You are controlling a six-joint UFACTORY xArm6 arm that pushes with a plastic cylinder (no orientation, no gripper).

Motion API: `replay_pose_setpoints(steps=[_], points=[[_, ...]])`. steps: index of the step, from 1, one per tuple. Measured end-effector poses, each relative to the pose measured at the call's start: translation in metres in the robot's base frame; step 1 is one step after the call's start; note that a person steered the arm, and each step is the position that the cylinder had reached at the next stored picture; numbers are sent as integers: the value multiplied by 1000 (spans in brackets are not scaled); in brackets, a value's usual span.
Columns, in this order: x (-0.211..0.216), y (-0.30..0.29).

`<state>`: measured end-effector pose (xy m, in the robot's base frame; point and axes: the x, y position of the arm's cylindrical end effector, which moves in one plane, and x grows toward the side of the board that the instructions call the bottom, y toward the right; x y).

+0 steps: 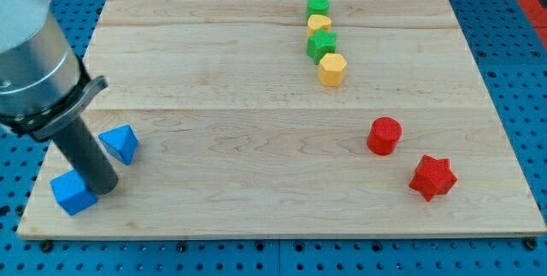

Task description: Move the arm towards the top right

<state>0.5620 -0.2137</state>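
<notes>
My dark rod comes down at the view's lower left, and my tip (104, 188) rests on the wooden board (256, 139). The tip sits between two blue blocks: a blue cube (71, 194) just to its left, touching or nearly so, and a blue triangular block (120, 143) just above and to its right. The board's top right corner is far off across the board.
A column of blocks stands near the top middle: a green cylinder (318, 5), a yellow block (319, 25), a green star (321, 45), a yellow hexagon (332, 69). A red cylinder (384, 135) and a red star (432, 177) lie at the right.
</notes>
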Motion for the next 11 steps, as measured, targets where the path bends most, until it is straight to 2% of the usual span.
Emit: replay_pose_setpoints(steps=[1, 3, 7, 9, 11], points=[[2, 1], [-9, 156], [-80, 203], [-119, 330], [-179, 369]])
